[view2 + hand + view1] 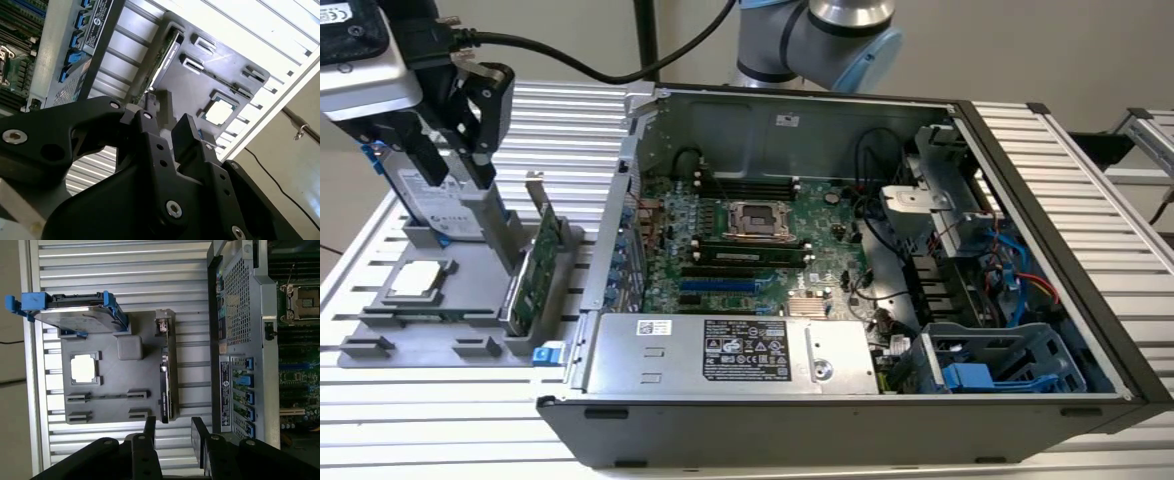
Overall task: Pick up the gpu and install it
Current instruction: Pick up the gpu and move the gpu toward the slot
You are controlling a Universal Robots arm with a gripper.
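In the first wrist view the picture's edge is cutting off the end effector [172,425] behind its spread fingers [149,432]. The gpu [165,385] is showing just its thin edge there, its broad faces hidden; in the second wrist view the fingers are covering one end of it. In the exterior view the end effector is hiding the upper part of the hard drive [438,215], and the picture's edge is cropping the robot arm [821,35].

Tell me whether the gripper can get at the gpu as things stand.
Probably yes. The gpu stands on edge in the gray holder with its upper edge bare; the gripper hangs above the holder with fingers open. The hard drive and the computer case stand to either side, apart from it.
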